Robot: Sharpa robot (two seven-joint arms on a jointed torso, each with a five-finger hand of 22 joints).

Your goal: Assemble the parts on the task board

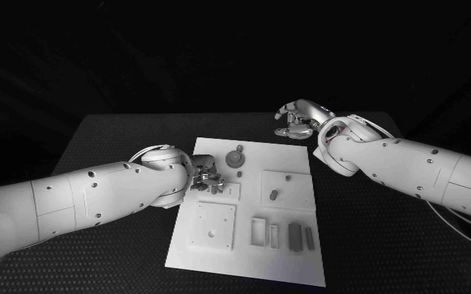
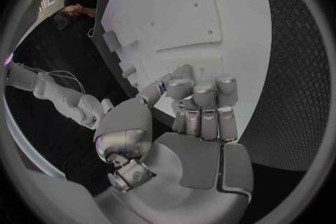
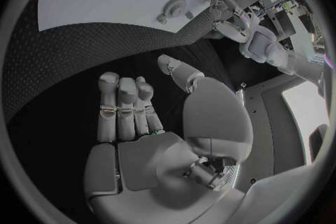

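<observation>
**Now: both hands at the board's far half, nothing clearly held**

Task board (image 1: pixel 257 220) lies in the middle of the black table (image 1: pixel 108 137), its long axis running away from me, slightly slanted. Grey parts lie on it: a round piece (image 1: pixel 235 158) near the far edge, a small peg (image 1: pixel 273 194) mid-board, two slim bars (image 1: pixel 301 237) near the close right corner, their long axes parallel to the board's length.

My left hand (image 1: pixel 205 175) sits at the board's left edge, just below the round piece. From the left wrist view its fingers (image 2: pixel 203 102) are curled in tight over the white surface; I cannot tell if a part is inside them.

My right hand (image 1: pixel 298 120) hovers over the table beyond the board's far right corner. Its fingers (image 3: pixel 119 106) are part bent and close together, holding nothing.
</observation>
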